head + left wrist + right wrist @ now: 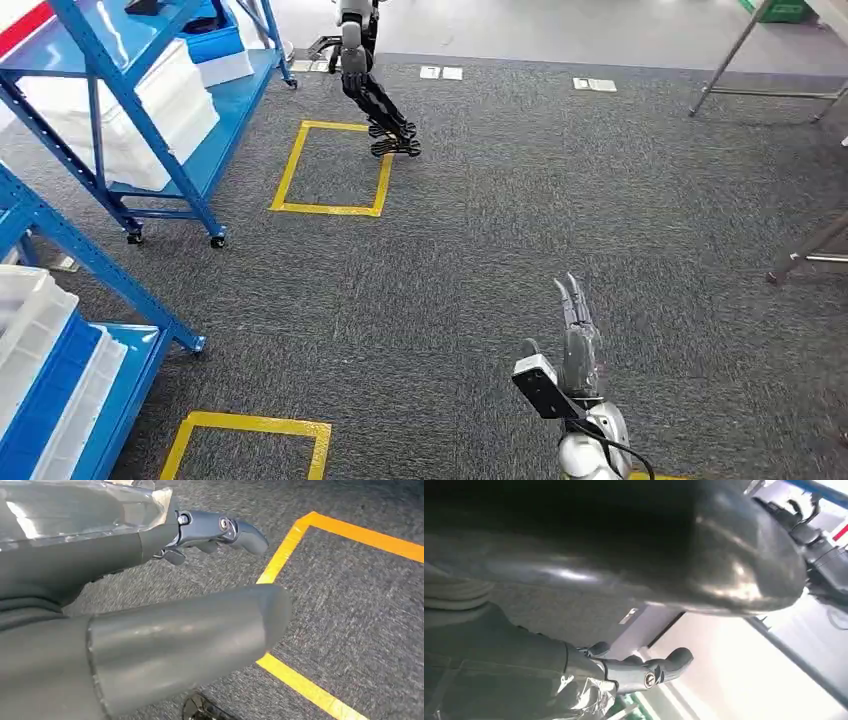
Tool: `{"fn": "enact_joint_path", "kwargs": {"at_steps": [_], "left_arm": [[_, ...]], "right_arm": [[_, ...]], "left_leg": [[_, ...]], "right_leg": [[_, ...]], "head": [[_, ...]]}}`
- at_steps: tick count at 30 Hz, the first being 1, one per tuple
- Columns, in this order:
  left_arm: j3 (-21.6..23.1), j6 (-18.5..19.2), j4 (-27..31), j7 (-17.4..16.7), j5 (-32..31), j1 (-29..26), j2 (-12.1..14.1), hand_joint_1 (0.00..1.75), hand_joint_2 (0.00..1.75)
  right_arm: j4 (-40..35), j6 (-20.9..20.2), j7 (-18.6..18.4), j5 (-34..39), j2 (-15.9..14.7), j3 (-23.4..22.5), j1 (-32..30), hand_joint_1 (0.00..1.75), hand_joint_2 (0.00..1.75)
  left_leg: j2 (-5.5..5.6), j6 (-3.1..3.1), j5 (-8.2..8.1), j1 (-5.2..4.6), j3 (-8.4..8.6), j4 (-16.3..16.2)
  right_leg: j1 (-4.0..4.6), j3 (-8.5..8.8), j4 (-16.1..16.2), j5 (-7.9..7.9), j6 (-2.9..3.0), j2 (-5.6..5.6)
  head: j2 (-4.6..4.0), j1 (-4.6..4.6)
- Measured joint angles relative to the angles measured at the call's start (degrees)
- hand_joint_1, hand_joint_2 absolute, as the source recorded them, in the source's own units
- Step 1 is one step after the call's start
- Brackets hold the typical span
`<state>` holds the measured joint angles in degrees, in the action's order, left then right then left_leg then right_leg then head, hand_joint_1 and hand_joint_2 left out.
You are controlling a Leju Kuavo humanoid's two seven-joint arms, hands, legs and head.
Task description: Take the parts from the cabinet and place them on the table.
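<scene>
Parts are not in either hand: right hand (578,345) is stretched open over carpet, left hand (150,605) probably empty too. Blue shelving (150,130) with white bins (165,110) stands well apart; fetching not begun.

Open grey carpet (560,230): wide free room across the middle and right of the head view. Blue shelving racks (120,130) stand along the carpet's left edge, white bins (150,110) filling their lower shelves. Another robot stands at the far yellow floor square (333,168). Metal frame legs (740,60) stand at the carpet's far right corner. Right hand (575,340), fingers extended and empty, over bare carpet.
</scene>
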<state>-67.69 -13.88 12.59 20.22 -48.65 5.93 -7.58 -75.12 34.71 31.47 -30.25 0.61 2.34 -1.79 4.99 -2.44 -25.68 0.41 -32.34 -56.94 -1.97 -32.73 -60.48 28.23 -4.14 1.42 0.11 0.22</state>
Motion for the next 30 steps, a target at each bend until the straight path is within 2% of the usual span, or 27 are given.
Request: {"fn": "enact_joint_path", "kwargs": {"at_steps": [1, 2, 4, 5, 6, 7, 8, 9, 10, 11, 12, 13, 14, 15, 16, 17, 19, 20, 26, 27, 28, 29, 30], "left_arm": [[0.0, 0.0, 0.0, 0.0, 0.0, 0.0, 0.1, 0.00, 0.00], [0.0, -0.1, 0.0, 0.0, 0.0, 0.0, 0.1, 0.00, 0.00], [0.0, -0.2, 0.0, 0.0, 0.0, -0.2, 0.2, 0.00, 0.00], [0.0, -0.3, 0.0, 0.0, 0.0, -0.4, 0.2, 0.00, 0.00], [0.0, -0.3, 0.0, 0.0, 0.0, -0.4, 0.2, 0.00, 0.00], [0.0, -0.4, 0.0, 0.0, -0.1, -0.3, 0.1, 0.00, 0.00], [0.0, -0.5, 0.0, 0.0, -0.3, -0.1, 0.1, 0.00, 0.00], [0.0, -0.5, 0.0, 0.0, -0.4, 0.0, 0.1, 0.00, 0.00], [0.0, -0.5, 0.0, 0.0, -0.5, 0.0, 0.0, 0.00, 0.00], [0.0, -0.5, 0.0, 0.0, -0.5, -0.1, 0.0, 0.00, 0.00], [0.0, -0.5, 0.0, 0.0, -0.5, -0.2, -0.1, 0.00, 0.00], [0.0, -0.5, 0.0, 0.0, -0.5, -0.2, -0.1, 0.00, 0.00], [0.0, -0.5, 0.0, 0.0, -0.5, -0.2, 0.0, 0.00, 0.00], [0.0, -0.5, 0.0, 0.0, -0.5, -0.1, 0.0, 0.00, 0.00], [0.0, -0.5, 0.0, 0.0, -0.5, 0.0, 0.0, 0.00, 0.00], [0.0, -0.5, 0.0, 0.0, -0.5, 0.2, 0.0, 0.00, 0.00], [0.0, -0.5, 0.0, 0.0, -0.6, 0.2, 0.1, 0.00, 0.00], [0.0, -0.5, 0.0, 0.0, -0.6, 0.1, 0.1, 0.00, 0.00], [0.0, -0.5, 0.0, 0.0, -0.6, 0.1, 0.1, 0.00, 0.00], [0.0, -0.5, 0.0, 0.0, -0.6, 0.1, -0.1, 0.00, 0.00], [0.0, -0.5, 0.0, 0.0, -0.6, 0.1, -0.2, 0.00, 0.00], [0.0, -0.6, 0.0, 0.0, -0.6, 0.3, -0.1, 0.00, 0.00], [0.0, -0.6, 0.0, 0.0, -0.6, 0.2, -0.2, 0.00, 0.00]], "right_arm": [[0.2, 0.0, 0.2, 0.3, -0.1, 0.0, 0.1, 0.00, 0.00], [0.3, -0.1, 0.3, 0.4, -0.1, 0.0, 0.0, 0.00, 0.00], [0.4, -0.1, 0.4, 0.4, -0.2, 0.0, 0.0, 0.00, 0.00], [0.5, -0.1, 0.4, 0.6, -0.2, 0.0, 0.0, 0.00, 0.00], [0.4, -0.1, 0.4, 0.7, -0.3, 0.0, 0.1, 0.00, 0.00], [0.4, 0.0, 0.4, 0.7, -0.3, 0.0, -0.1, 0.00, 0.00], [0.4, 0.1, 0.4, 0.7, -0.3, 0.0, -0.4, 0.00, 0.00], [0.3, 0.2, 0.4, 0.8, -0.3, 0.0, -0.8, 0.00, 0.00], [0.2, 0.2, 0.3, 0.8, -0.4, 0.0, -1.2, 0.00, 0.00], [0.1, 0.3, 0.3, 0.8, -0.4, 0.0, -1.5, 0.00, 0.00], [0.0, 0.3, 0.3, 0.8, -0.4, 0.0, -1.7, 0.00, 0.00], [-0.2, 0.3, 0.3, 0.8, -0.4, 0.0, -1.9, 0.00, 0.00], [-0.4, 0.3, 0.3, 0.8, -0.4, 0.0, -2.0, 0.00, 0.00], [-0.6, 0.3, 0.3, 0.8, -0.4, 0.0, -2.0, 0.00, 0.00], [-0.9, 0.4, 0.3, 0.8, -0.4, 0.0, -2.0, 0.00, 0.00], [-1.0, 0.5, 0.2, 0.8, -0.5, 0.0, -2.1, 0.00, 0.00], [-1.4, 0.5, -0.1, 0.6, -0.5, 0.0, -2.4, 0.00, 0.00], [-1.7, 0.5, -0.3, 0.4, -0.4, 0.0, -2.5, 0.00, 0.00], [-1.9, 0.5, -0.3, 0.4, -0.4, 0.0, -2.5, 0.00, 0.00], [-2.1, 0.5, -0.4, 0.3, -0.4, 0.0, -2.6, 0.00, 0.00], [-2.2, 0.5, -0.4, 0.2, -0.4, 0.0, -2.6, 0.00, 0.00], [-2.2, 0.5, -0.6, 0.2, -0.7, 0.0, -3.1, 0.00, 0.00], [-2.2, 0.5, -0.7, 0.2, -0.8, 0.0, -3.7, 0.00, 0.00]], "left_leg": [[0.48, 0.54, -0.32, -0.21, -0.30, -0.6], [1.01, 0.94, -0.58, -0.31, -0.57, -1.0], [1.52, 1.27, -0.28, -0.10, -0.90, -0.7], [1.88, 1.47, -0.29, 0.09, -1.06, -0.7], [0.51, 1.68, -0.82, 0.20, -1.14, -1.4], [-2.19, 1.91, -2.24, 0.02, -2.14, -3.4], [-3.58, 2.12, -4.53, 0.10, -4.13, -7.4], [-4.19, 2.25, -6.83, 0.15, -6.68, -12.3], [-4.41, 2.28, -8.41, 0.16, -9.04, -16.8], [-4.52, 2.22, -8.68, 0.16, -10.37, -19.1], [-4.54, 2.00, -7.66, 0.16, -10.34, -18.6], [-4.62, 1.65, -5.34, 0.12, -8.83, -15.3], [-5.10, 1.16, -2.63, -0.06, -6.17, -10.2], [-6.86, 0.39, -0.32, -0.49, -3.25, -4.9], [-9.65, -0.16, -0.73, -1.31, -1.82, -2.1], [-9.02, -0.13, -0.62, -1.43, -2.00, -1.9], [-7.75, -0.34, -0.71, -1.73, -2.23, -1.9], [-7.05, -0.62, -0.46, -1.74, -1.97, -1.3], [-6.87, -0.69, -0.31, -1.62, -1.68, -1.0], [-6.40, -0.73, 0.29, -1.07, -0.85, -0.1], [-5.96, -0.94, 0.40, -0.88, -0.82, 0.0], [-4.66, -1.13, 0.44, -0.86, -0.84, 0.0], [-2.43, -1.11, 0.41, -0.84, -0.78, 0.0]], "right_leg": [[-0.12, 0.68, 1.9, 0.01, 0.02, 1.66], [0.09, 0.99, 2.1, -0.26, 0.99, 0.99], [0.40, 0.94, 1.9, -0.35, 1.78, 0.35], [0.24, 0.96, 2.0, -0.44, 2.14, -0.13], [0.12, 1.06, 2.1, -0.50, 2.42, -0.60], [0.23, 1.12, 2.1, -0.39, 2.94, -0.95], [0.41, 1.13, 2.1, -0.30, 3.09, -1.53], [0.68, 1.14, 2.1, -0.20, 3.24, -2.23], [0.83, 1.13, 2.1, -0.07, 3.43, -2.94], [0.97, 1.15, 2.1, 0.02, 3.54, -3.55], [1.12, 1.24, 2.1, 0.11, 3.64, -4.11], [1.27, 1.42, 2.1, 0.23, 3.79, -4.66], [1.37, 1.71, 2.1, 0.37, 3.92, -5.19], [1.43, 2.02, 2.1, 0.57, 4.02, -5.65], [1.70, 2.20, 2.1, 0.77, 3.80, -6.09], [2.01, 2.12, 2.1, 0.96, 3.51, -6.56], [1.71, 2.40, 2.4, 1.10, 3.02, -7.76], [1.90, 2.79, 2.6, 1.19, 2.79, -8.34], [2.05, 2.91, 2.6, 1.26, 2.69, -8.36], [1.75, 2.20, 1.2, 1.88, 2.45, -5.37], [1.79, 1.66, -0.4, 2.76, 2.57, -3.77], [1.52, -2.42, -8.5, 6.26, 3.05, -2.05], [1.22, -6.41, -15.1, 7.49, 2.21, -1.80]], "head": [[0.00, 0.02], [0.00, 0.00], [0.00, -0.09], [0.00, -0.09], [0.00, -0.07], [0.00, -0.26], [0.00, -0.37], [0.00, -0.37], [0.00, -0.37], [0.00, -0.37], [0.00, -0.37], [0.00, -0.37], [0.00, -0.37], [0.00, -0.37], [0.00, -0.35], [0.00, -0.33], [0.00, -0.33], [0.00, -0.35], [0.00, -0.33], [0.00, -0.29], [0.00, -0.24], [0.00, -0.11], [0.00, -0.13]]}}
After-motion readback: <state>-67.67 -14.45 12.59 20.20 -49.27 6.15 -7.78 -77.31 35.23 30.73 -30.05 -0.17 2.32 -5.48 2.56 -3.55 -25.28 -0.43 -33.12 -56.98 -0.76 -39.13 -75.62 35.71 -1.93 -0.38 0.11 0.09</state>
